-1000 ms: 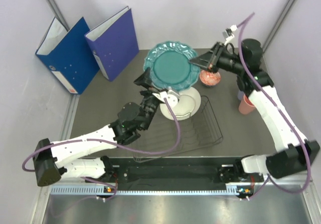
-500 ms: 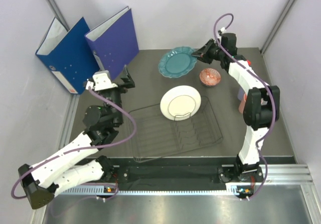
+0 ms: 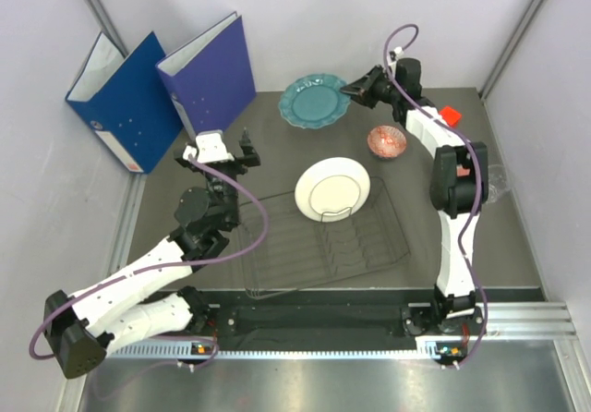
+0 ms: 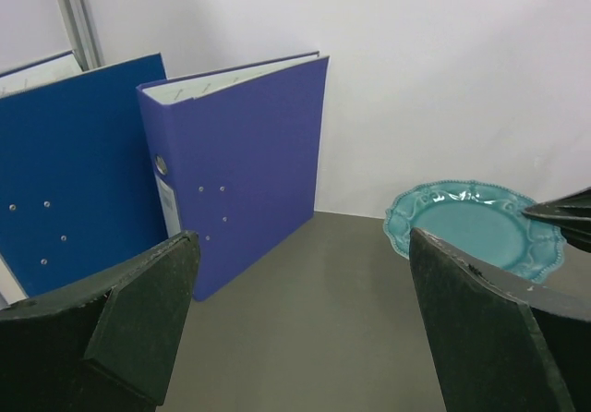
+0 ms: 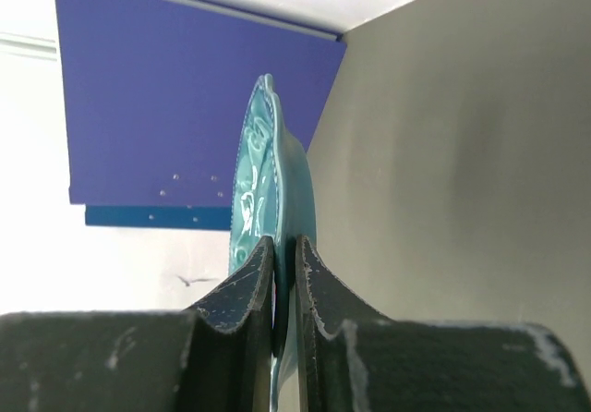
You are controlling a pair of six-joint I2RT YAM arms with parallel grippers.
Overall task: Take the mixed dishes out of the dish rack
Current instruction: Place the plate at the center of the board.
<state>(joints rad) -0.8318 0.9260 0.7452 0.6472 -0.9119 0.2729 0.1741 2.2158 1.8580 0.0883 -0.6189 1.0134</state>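
My right gripper (image 3: 355, 90) is shut on the rim of the teal plate (image 3: 314, 103) at the back of the table; the plate shows edge-on between the fingers in the right wrist view (image 5: 268, 181) and ahead in the left wrist view (image 4: 471, 229). A white plate (image 3: 332, 187) stands in the dark wire dish rack (image 3: 323, 236). A small red-patterned bowl (image 3: 387, 140) sits on the table right of the teal plate. My left gripper (image 3: 229, 150) is open and empty, left of the rack. The cups are hidden; a clear glass (image 3: 494, 176) may stand behind the right arm.
Two blue binders (image 3: 157, 89) stand at the back left, and they also show in the left wrist view (image 4: 235, 163). A small red block (image 3: 450, 115) lies at the back right. The walls close in behind and at both sides.
My right gripper has carried the teal plate back and down toward the table's rear. My left arm has pulled back from the rack to the left and now points at the binders.
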